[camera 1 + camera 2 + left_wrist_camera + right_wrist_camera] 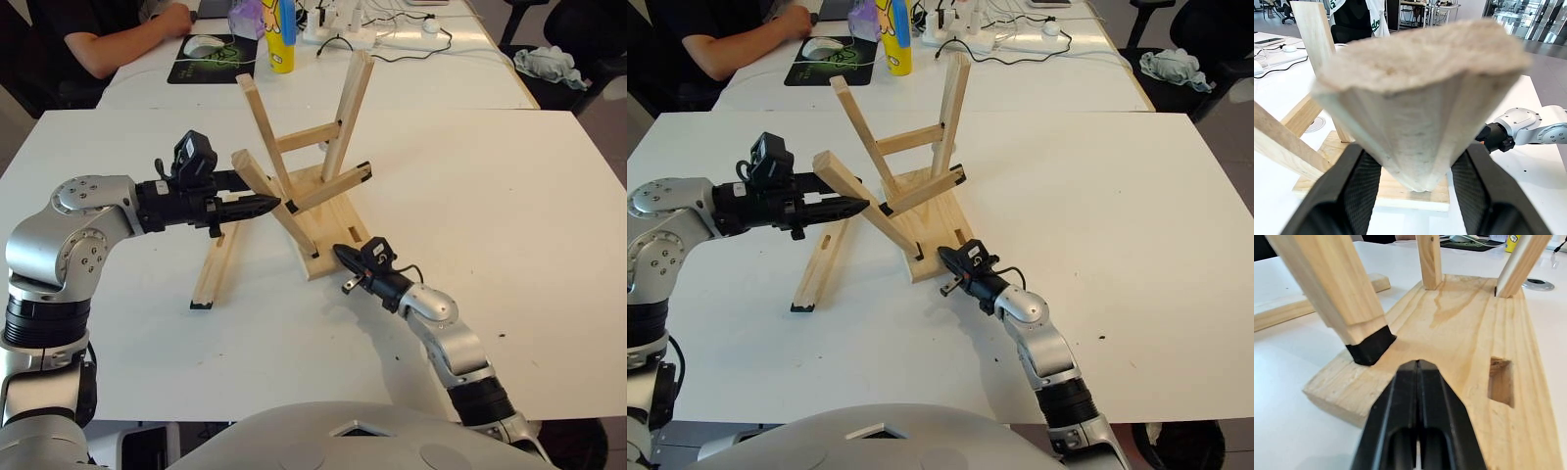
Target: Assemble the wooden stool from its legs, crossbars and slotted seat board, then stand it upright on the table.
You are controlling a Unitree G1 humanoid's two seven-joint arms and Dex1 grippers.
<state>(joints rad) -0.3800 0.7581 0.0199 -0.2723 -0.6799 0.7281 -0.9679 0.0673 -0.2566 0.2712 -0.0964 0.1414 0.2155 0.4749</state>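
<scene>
The slotted seat board [338,213] lies flat mid-table with its underside up. Two legs [351,103] joined by a crossbar [306,137] rise from its far side. A third leg [257,176] leans at the near corner, its black-tipped foot [1369,345] only resting on the board. My left gripper [270,204] is shut on this leg, whose wood fills the space between the pads [1359,188]. My right gripper [343,258] is shut, its tip resting on the board's near edge [1415,369], beside an empty slot [1500,381]. One loose leg [217,262] lies on the table to the left.
A second table behind holds a yellow bottle [281,37], a mouse on a dark pad [204,46], cables [392,39] and a cloth [551,64]. A person's arm rests there at the far left. White table surface stretches open to the right.
</scene>
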